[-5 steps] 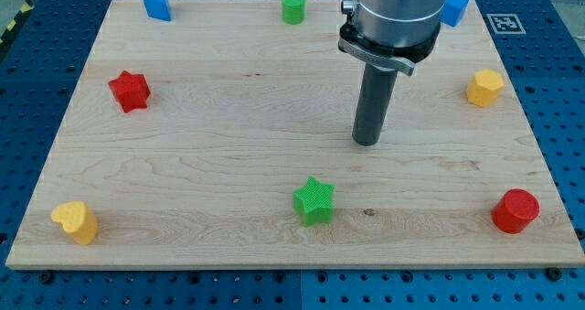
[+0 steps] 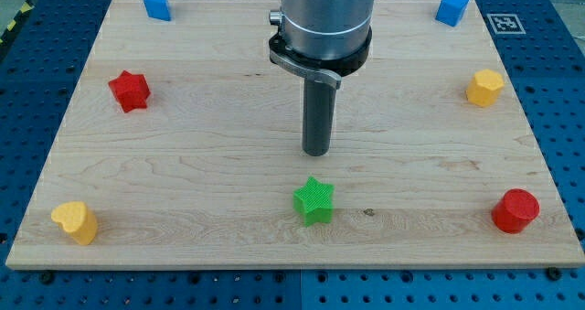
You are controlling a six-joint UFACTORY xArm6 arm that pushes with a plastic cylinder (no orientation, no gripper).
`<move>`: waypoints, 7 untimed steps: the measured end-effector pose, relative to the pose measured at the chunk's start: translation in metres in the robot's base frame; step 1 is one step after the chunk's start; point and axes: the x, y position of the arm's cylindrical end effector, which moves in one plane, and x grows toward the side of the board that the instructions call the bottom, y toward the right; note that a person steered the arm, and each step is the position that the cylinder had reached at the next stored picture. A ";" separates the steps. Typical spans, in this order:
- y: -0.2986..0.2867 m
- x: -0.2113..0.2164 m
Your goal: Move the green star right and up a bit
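No claw here, so nothing's being gripped; my tip (image 2: 316,152) is hovering just above the table behind the green star (image 2: 314,200), not touching.

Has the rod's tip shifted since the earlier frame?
Yes. My tip moved toward the view's left, now just behind the unmoved green star.
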 end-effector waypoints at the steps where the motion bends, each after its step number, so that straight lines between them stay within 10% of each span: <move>1: -0.032 0.014; 4: -0.058 0.095; 7: -0.004 0.069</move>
